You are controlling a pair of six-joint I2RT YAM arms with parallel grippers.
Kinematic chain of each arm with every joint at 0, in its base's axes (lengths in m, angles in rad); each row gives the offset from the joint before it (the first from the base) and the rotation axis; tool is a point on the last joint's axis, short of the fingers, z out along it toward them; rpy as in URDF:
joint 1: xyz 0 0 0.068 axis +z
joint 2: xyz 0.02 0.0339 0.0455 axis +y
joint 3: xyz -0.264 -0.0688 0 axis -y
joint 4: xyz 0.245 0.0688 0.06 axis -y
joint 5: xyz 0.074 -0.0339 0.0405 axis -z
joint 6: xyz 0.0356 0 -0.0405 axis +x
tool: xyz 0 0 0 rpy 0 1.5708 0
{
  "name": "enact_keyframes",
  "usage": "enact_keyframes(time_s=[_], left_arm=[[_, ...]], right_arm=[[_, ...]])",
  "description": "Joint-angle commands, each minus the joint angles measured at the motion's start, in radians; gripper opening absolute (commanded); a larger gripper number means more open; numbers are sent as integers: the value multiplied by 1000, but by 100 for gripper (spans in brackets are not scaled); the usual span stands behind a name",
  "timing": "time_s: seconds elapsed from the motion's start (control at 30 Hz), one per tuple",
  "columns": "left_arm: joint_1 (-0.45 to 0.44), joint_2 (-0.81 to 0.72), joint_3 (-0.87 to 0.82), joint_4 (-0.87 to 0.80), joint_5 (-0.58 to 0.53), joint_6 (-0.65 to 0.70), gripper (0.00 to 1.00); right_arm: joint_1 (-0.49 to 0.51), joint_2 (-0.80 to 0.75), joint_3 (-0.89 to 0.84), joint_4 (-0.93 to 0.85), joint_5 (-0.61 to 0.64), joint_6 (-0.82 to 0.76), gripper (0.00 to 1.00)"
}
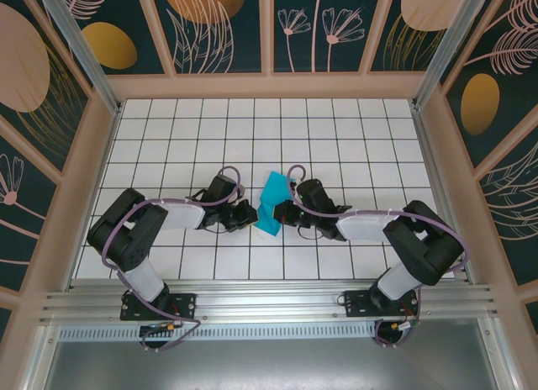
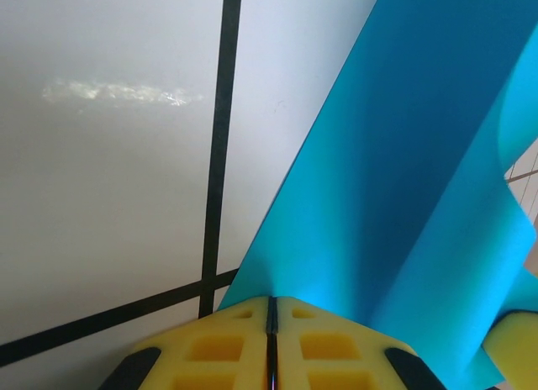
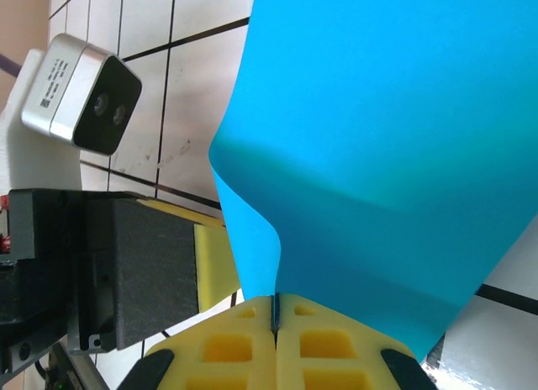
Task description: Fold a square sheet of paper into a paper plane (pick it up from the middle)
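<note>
The left gripper (image 2: 271,310) is closed, its two yellow foam pads (image 2: 214,348) pressed flat together with only a thin dark seam between them. The lower edge of the square sheet of paper (image 2: 403,180) runs into that seam and is pinched there. The right gripper (image 3: 275,310) is closed in the same way, pads together, clamped on another edge of the same sheet.

In the overhead view the two grippers face each other near the middle of the table (image 1: 336,138), with the paper held between them and fanning away toward the far side. Each arm reaches in from its base at the near edge, the elbow bent outward and the forearm angled inward and low over the surface. Lilac cables loop along both arms.

The paper is thin, smooth and a plain teal-blue. It is not flat: it stands up off the table and bows in soft curves (from the right wrist, one edge curls over like a wave). No sharp crease can be made out.

From the right wrist, the left gripper's black body sits just beside the sheet, and a silver wrist camera (image 3: 80,92) is mounted above it.

The table is glossy white, divided into squares by thin dark lines. A ribbed aluminium rail (image 1: 269,306) runs along its near edge. Dark green wall panels (image 1: 210,28) with pale pink leaf and flower outlines surround it.
</note>
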Motion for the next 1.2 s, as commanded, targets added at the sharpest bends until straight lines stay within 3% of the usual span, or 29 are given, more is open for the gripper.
enact_keyframes(time_s=[0.0, 0.1, 0.2, 0.27, 0.4, 0.57, 0.83, 1.03, 1.17], left_arm=[[-3, 39, -2, -79, -59, 33, 12], [-3, 42, 2, -81, -57, 35, 12], [-3, 41, 2, -80, -59, 35, 12], [-3, 44, 2, -79, -57, 35, 12], [-4, 40, 3, -75, -53, 32, 12], [-4, 32, 18, -71, -51, 34, 13], [-4, 44, 45, -60, -37, 41, 14], [-4, 51, 55, -42, -25, 40, 15], [-4, 57, 62, -19, 1, 43, 16]], right_arm=[[-8, 11, 14, 70, -99, -53, 2], [-6, -18, 35, 64, -121, -58, 2], [-3, -54, 79, -89, 73, 17, 3], [17, -55, 112, -152, 126, 16, 3], [129, -21, 202, -263, 299, 15, 5], [178, 53, 257, -299, 321, 2, 7], [184, 38, 265, -331, 338, -35, 14], [178, -7, 227, -279, 263, -53, 44], [140, -91, 155, -202, 233, -22, 52]])
